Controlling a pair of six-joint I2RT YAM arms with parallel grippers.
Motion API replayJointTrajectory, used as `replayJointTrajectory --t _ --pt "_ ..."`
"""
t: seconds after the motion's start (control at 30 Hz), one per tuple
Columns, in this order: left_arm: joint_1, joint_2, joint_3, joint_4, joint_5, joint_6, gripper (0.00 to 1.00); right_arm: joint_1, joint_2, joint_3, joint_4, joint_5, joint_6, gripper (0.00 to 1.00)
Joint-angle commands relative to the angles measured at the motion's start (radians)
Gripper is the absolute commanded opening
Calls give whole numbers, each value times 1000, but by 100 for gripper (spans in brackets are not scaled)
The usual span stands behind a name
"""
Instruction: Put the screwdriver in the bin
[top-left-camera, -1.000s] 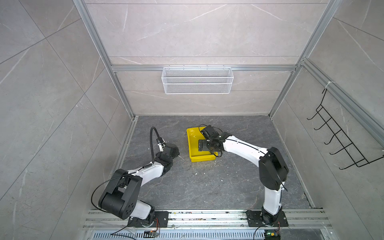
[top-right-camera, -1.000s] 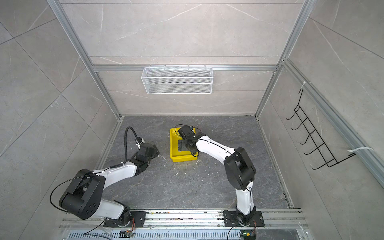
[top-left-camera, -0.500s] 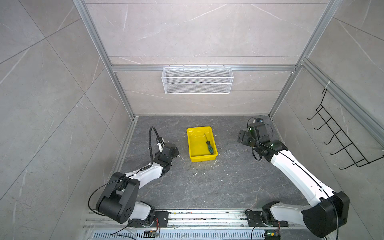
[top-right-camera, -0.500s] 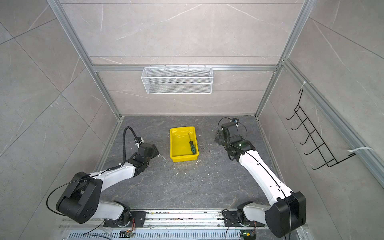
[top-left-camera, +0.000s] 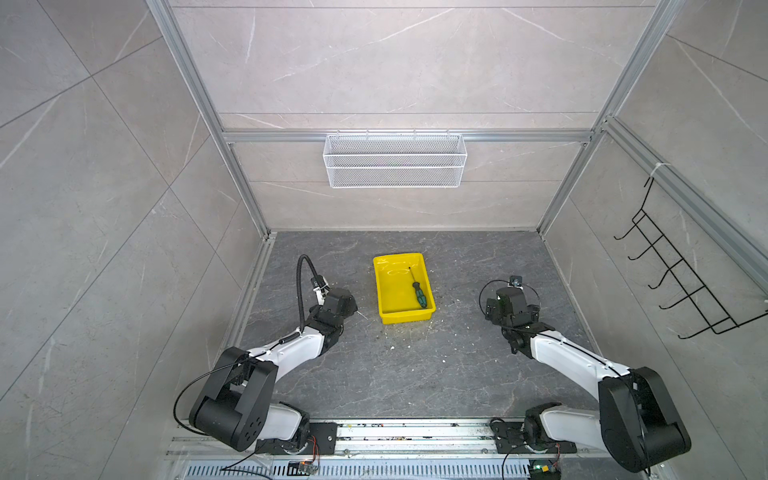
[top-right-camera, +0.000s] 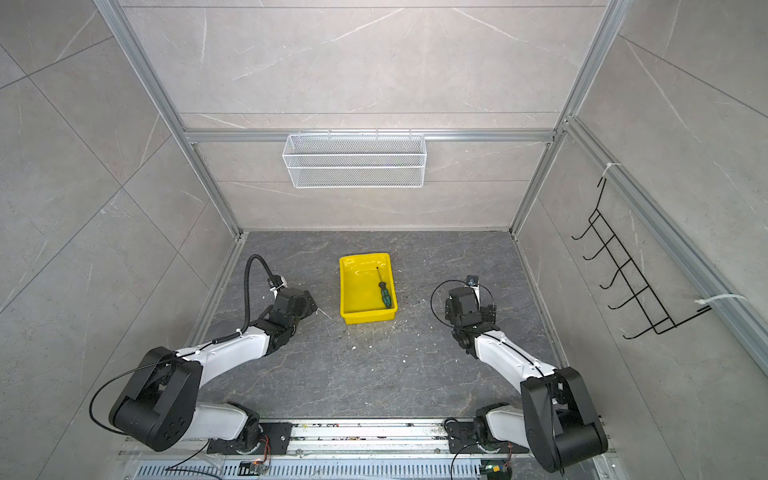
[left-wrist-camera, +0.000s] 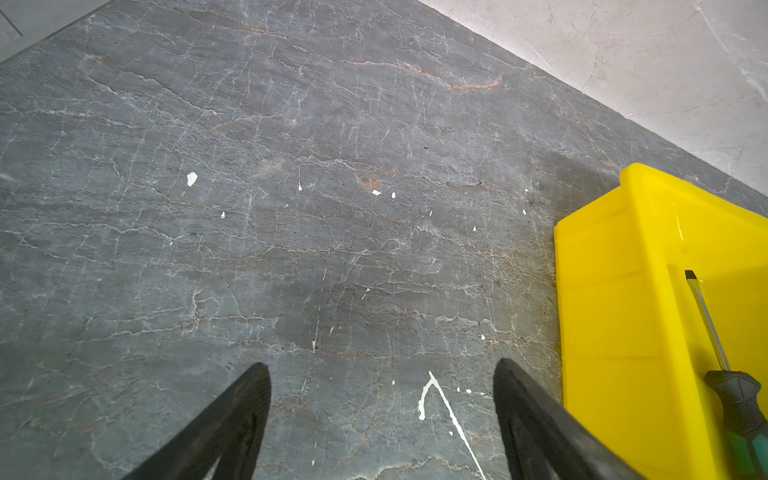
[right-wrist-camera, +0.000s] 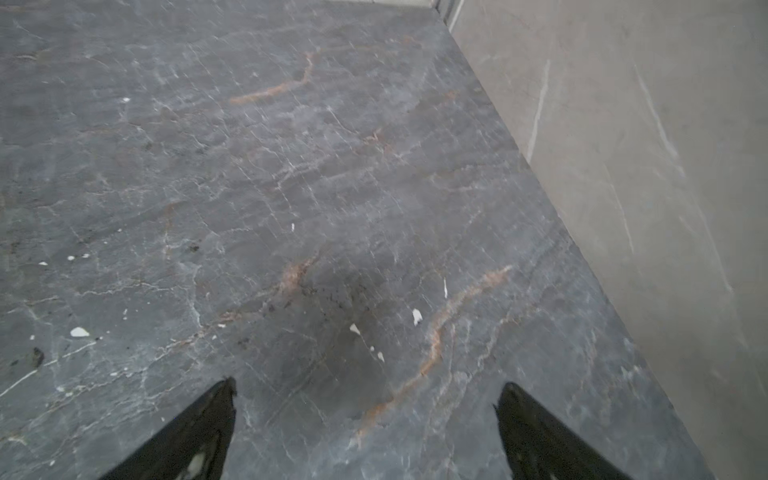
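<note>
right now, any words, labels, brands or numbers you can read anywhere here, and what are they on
No text can be read in any view.
bin: plain yellow, no label or mark showing.
screwdriver: no print made out on handle or shaft.
wire basket: bare mesh, no tag.
small green board at the front rail: too small to read anything.

You had a dark grey veined stone tabletop (top-left-camera: 415, 382) carrying the yellow bin (top-left-camera: 392, 291) near its middle, with small white chips (left-wrist-camera: 191, 178) scattered around it.
</note>
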Motion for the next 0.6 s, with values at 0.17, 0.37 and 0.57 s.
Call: replayJointTrajectory --t 0.17,0.37,0.57 --pt "-4 1 24 -14 8 2 86 -28 117 -48 348 -135 -68 100" --pt "-4 10 21 9 7 2 86 -45 146 -145 624 -254 -203 100" --pt "-4 18 27 -2 5 6 86 -110 227 -226 848 -285 -158 100"
